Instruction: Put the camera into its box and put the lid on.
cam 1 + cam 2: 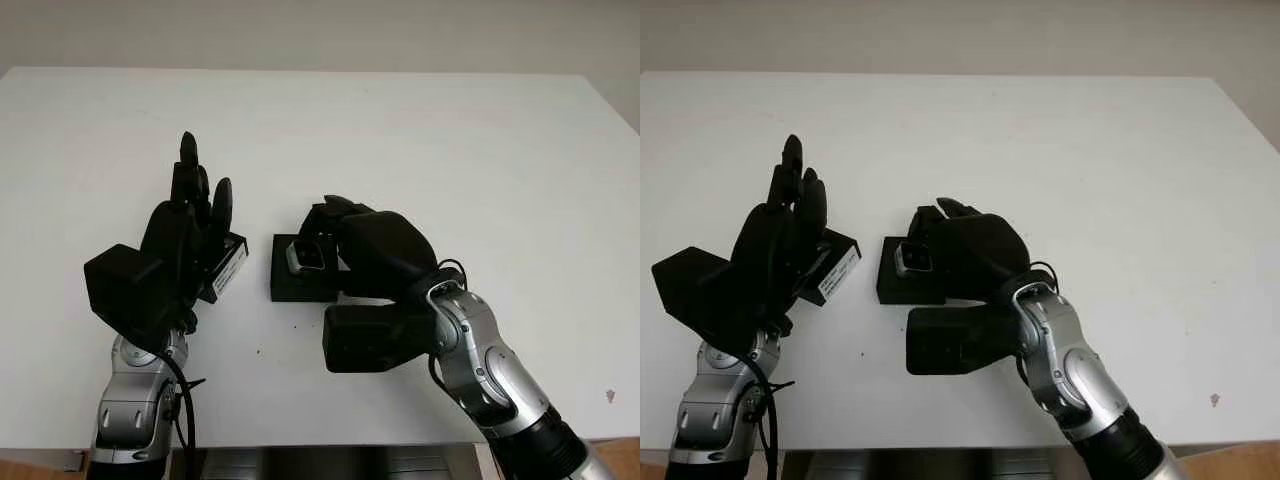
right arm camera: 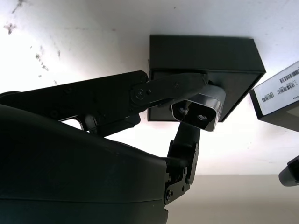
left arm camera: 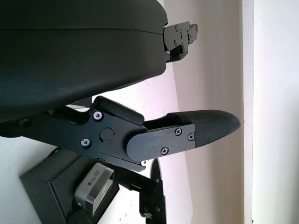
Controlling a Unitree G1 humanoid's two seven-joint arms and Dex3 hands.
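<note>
Matte white table (image 1: 450,150): right hand (image 1: 375,250) grips boxy silver camera (image 1: 305,256)

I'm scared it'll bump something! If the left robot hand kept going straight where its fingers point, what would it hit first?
Probably nothing: the open left robot hand points up and away over bare white table, beside the lid.

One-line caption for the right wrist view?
Right hand holds the silver camera over the open black box, with the labelled lid beside it on the white table.

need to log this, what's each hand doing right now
Left hand: open, raised beside the lid.
Right hand: shut on the camera, over the box.
</note>
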